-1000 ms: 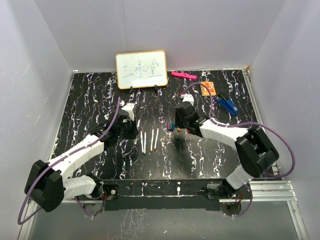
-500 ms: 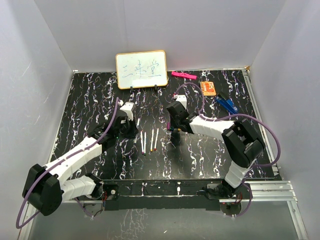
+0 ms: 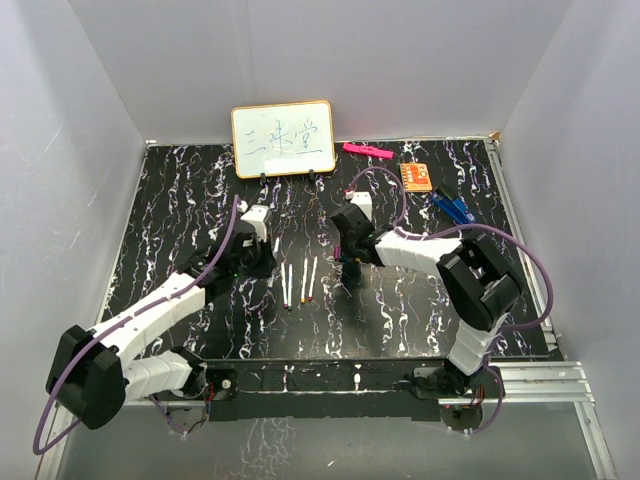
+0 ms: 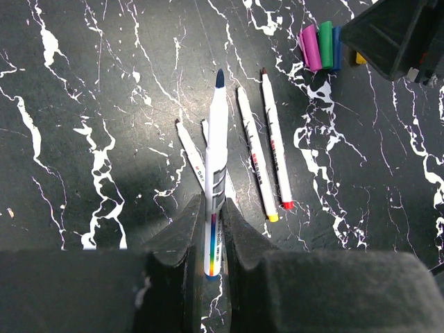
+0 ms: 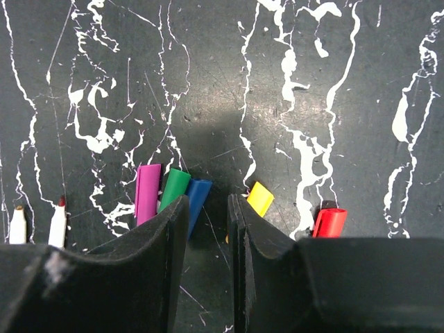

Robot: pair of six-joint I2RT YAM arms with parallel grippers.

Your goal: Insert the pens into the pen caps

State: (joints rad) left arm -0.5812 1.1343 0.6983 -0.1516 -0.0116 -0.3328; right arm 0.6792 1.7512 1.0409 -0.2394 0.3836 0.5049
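**Top view.** Black marbled table (image 3: 170,200) with a board (image 3: 283,139) standing at its 12 o'clock edge. The left arm (image 3: 160,300) enters from 7 o'clock and the right arm (image 3: 425,250) from 5 o'clock; both end near the centre.

**Left wrist view.** Left gripper (image 4: 211,208): jaws pinching the held pen (image 4: 216,139), whose dark tip points to 12 o'clock. The loose pens (image 4: 258,156) lie side by side on the table, most at 3 o'clock of it.

**Right wrist view.** Right gripper (image 5: 208,205): jaws slightly spread, nothing between them, low over the caps. The purple cap (image 5: 147,194), green cap (image 5: 175,186) and blue cap (image 5: 200,191) touch in a row at 9 o'clock of the gap. The yellow cap (image 5: 261,198) lies just at 3 o'clock, and the red cap (image 5: 329,222) farther toward 3 o'clock.
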